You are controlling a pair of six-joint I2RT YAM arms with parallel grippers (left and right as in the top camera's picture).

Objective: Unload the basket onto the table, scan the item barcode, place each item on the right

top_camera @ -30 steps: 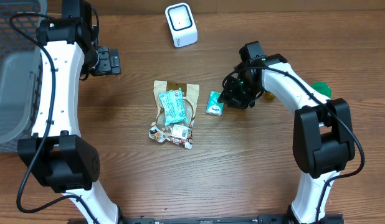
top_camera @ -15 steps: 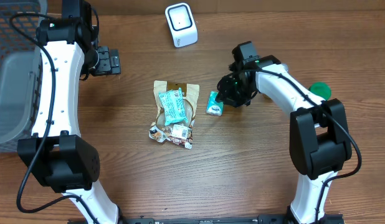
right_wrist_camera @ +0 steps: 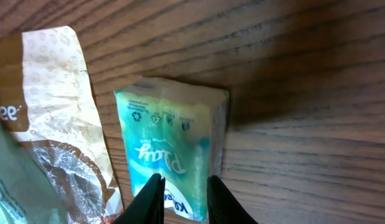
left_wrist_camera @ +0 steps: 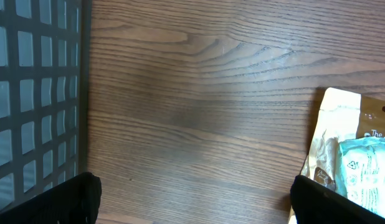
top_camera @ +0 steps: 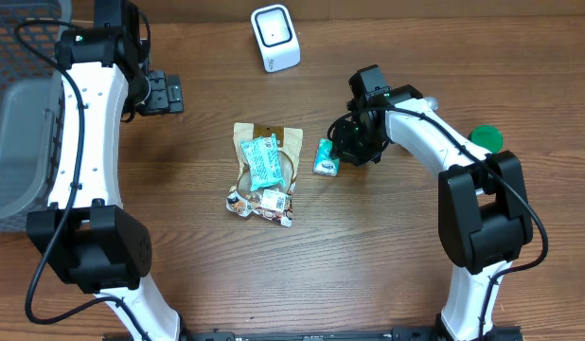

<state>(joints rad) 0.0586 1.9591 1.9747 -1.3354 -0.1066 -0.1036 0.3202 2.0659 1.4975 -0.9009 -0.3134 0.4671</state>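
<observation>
The item, a small teal tissue pack [top_camera: 325,158], lies flat on the wooden table just right of a heap of snack packets. My right gripper [top_camera: 344,150] reaches down onto it from the right. In the right wrist view the two dark fingertips [right_wrist_camera: 156,190] are drawn close together and straddle the near end of the soft tissue pack [right_wrist_camera: 167,130]; my right gripper [right_wrist_camera: 185,182] is still closing on it. The white barcode scanner [top_camera: 274,38] stands at the back of the table. My left gripper [top_camera: 169,93] hangs open far to the left, with only bare wood between its fingers [left_wrist_camera: 195,202].
A tan snack bag [top_camera: 267,142] with a teal packet on it and small wrappers [top_camera: 262,202] lies mid-table; its edge shows as the snack bag [left_wrist_camera: 351,143] in the left wrist view. A grey wire basket [top_camera: 13,114] stands at the left edge. A green round object [top_camera: 487,138] sits behind the right arm.
My right gripper has shifted slightly left onto the tissue pack and its fingers have drawn closer together. The left arm and the pile have not moved.
</observation>
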